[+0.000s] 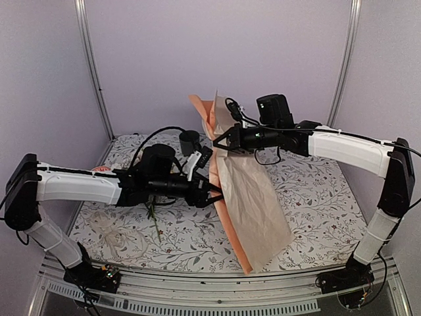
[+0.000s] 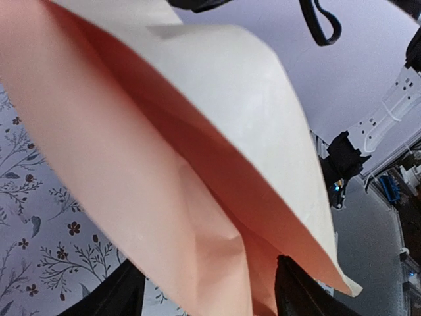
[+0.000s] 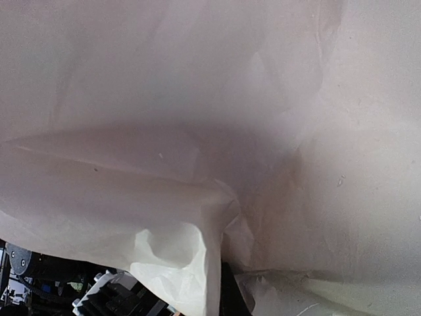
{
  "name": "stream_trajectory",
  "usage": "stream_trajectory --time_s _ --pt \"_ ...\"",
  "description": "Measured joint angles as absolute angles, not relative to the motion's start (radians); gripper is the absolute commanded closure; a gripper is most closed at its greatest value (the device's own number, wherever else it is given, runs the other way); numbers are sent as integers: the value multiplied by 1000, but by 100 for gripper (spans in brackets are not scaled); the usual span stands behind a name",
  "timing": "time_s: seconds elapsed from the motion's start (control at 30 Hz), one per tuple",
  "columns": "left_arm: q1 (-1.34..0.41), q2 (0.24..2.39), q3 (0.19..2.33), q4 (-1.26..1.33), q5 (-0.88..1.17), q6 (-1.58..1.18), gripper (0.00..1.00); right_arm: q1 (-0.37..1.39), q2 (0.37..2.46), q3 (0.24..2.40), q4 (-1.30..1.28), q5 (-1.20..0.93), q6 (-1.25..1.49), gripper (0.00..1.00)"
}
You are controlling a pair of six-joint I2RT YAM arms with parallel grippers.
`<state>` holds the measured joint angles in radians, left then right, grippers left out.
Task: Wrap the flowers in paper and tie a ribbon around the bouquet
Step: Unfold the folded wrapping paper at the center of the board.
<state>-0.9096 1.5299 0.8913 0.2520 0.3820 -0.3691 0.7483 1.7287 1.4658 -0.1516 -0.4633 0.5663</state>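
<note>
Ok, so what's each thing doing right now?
paper: held up, hanging slanted.
right pincer: shut on the paper's top.
left pincer: open, paper between its fingers.
flowers: lying on the table, unwrapped, only stems showing.
ribbon: loose on the table, untied.
mug: upright.

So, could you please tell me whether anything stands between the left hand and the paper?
Nothing visible does: a peach fold of the paper sits right between the fingers of the left hand.
</note>
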Motion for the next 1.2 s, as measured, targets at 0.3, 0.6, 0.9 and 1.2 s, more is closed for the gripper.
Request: stream_trajectory --time_s 0.3,0.6,0.9,1.2 --pt "-911 1498 884 226 274 -369 100 727 1674 1412 -89 -527 573 82" --pt "-936 1395 1065 -102 -10 -226 100 582 1557 1214 -62 -488 562 77" --pt "-971 1393 1223 -396 -244 -116 100 438 1469 1090 -98 -465 550 58" --pt "-980 1393 1230 -421 -210 -97 100 291 1386 969 -115 -493 567 18"
